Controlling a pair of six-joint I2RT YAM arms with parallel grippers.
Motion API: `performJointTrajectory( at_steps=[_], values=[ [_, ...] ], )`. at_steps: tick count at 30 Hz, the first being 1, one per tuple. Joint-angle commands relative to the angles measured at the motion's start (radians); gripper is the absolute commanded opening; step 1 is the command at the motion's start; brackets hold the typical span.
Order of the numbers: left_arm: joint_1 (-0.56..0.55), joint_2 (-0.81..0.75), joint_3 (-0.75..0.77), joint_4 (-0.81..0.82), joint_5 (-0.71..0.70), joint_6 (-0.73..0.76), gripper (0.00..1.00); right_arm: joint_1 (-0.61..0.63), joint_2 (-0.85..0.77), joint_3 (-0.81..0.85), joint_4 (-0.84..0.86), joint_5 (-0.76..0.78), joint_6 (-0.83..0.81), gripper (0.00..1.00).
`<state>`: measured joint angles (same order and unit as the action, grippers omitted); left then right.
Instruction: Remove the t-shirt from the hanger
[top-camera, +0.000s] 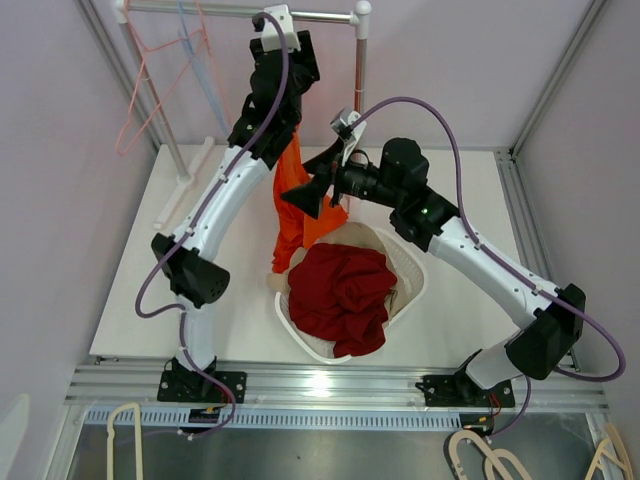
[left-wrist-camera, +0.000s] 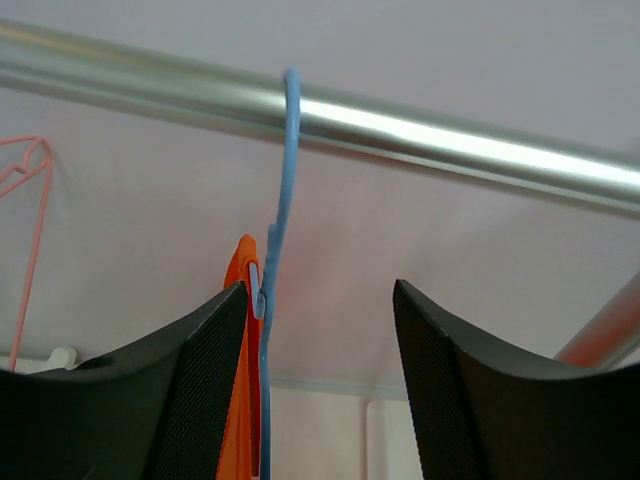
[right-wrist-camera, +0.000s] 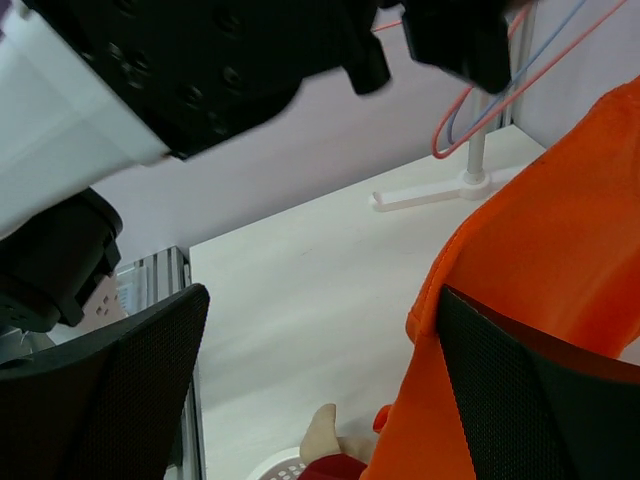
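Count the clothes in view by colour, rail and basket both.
Orange t-shirt: 1, on the blue hanger
Red cloth: 1, in the basket
Beige cloth: 1, under the red
Total: 3

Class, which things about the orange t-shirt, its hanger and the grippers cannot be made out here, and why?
Top view: the shoulders of the blue hanger, hidden by the left arm and the orange t-shirt.
Left wrist view: the hanger below its neck, cut off by the bottom edge.
Right wrist view: whether the right gripper touches the t-shirt; one finger covers the cloth's edge.
Top view: what lies under the red cloth in the basket.
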<state>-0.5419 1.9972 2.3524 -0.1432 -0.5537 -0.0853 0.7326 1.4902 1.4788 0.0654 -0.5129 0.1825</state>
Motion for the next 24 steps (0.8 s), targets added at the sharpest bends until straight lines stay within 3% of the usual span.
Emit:
performJointTrajectory(
  at_steps=[1, 6, 10, 13, 15, 16, 18, 19, 24],
  values=[
    [0.01, 0.038, 0.038, 0.019, -0.037, 0.038, 0.64, -0.006, -0.027, -0.003, 0.028, 0.004, -0.003, 0.98],
    [0.017, 0.051, 0.038, 0.008, -0.063, 0.051, 0.63, -0.006, -0.03, -0.011, 0.027, 0.007, -0.005, 0.98],
    [0.022, 0.048, 0.036, 0.002, -0.071, 0.058, 0.53, -0.007, -0.031, -0.017, 0.03, 0.008, -0.006, 0.98],
    [0.022, 0.043, 0.03, 0.017, -0.077, 0.079, 0.36, -0.007, -0.033, -0.025, 0.036, 0.013, -0.006, 0.98],
    [0.022, 0.044, 0.031, 0.031, -0.084, 0.084, 0.35, -0.006, -0.036, -0.028, 0.037, 0.014, -0.005, 0.98],
    [0.022, 0.046, 0.03, 0.034, -0.083, 0.11, 0.21, -0.006, -0.035, -0.031, 0.037, 0.016, -0.002, 0.98],
    [0.023, 0.051, 0.033, 0.03, -0.084, 0.116, 0.04, -0.009, -0.036, -0.032, 0.04, 0.016, -0.002, 0.98],
    [0.023, 0.052, 0.031, 0.028, -0.087, 0.114, 0.01, -0.007, -0.039, -0.034, 0.039, 0.016, -0.003, 0.98],
    [0.025, 0.043, 0.048, 0.037, -0.094, 0.146, 0.01, -0.006, -0.059, -0.048, 0.031, 0.039, -0.003, 0.99]
  ],
)
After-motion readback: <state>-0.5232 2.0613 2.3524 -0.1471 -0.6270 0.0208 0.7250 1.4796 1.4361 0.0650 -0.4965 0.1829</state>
